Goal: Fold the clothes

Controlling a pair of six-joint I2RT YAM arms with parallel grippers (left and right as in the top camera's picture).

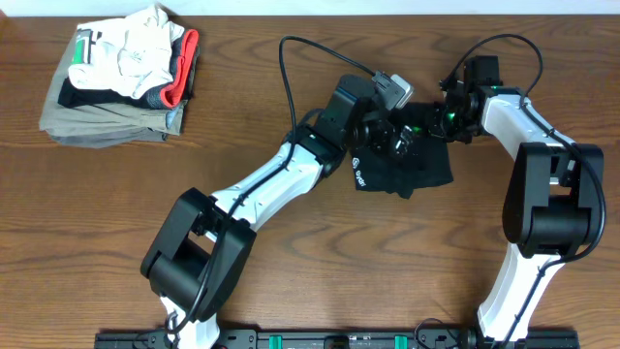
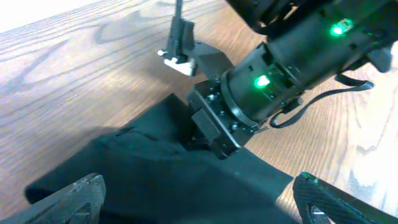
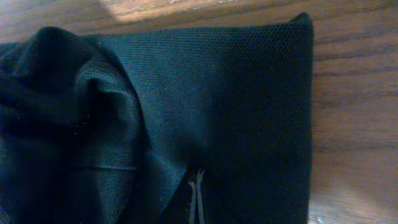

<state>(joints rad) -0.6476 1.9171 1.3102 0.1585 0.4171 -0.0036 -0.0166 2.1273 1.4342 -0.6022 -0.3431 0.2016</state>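
The black clothes point(image 1: 407, 170) lie bunched on the wooden table, right of centre, with a small white logo point(image 1: 360, 177) at the left edge. My left gripper point(image 1: 392, 136) hovers well above the fabric point(image 2: 155, 174), open. Its two fingers point(image 2: 81, 193) stand wide apart with only cloth below them, and its fingertip midpoint point(image 2: 199, 199) holds nothing. From the right, my right gripper point(image 1: 426, 126) reaches down into the garment's far edge point(image 2: 214, 134). Its tips point(image 3: 198, 180) are pressed together on a fold of the mesh fabric point(image 3: 249, 93).
A stack of folded khaki, white and red-trimmed garments point(image 1: 121, 73) sits at the far left corner. A black cable point(image 1: 291, 68) loops over the table behind the left arm. Both wrists crowd together above the garment.
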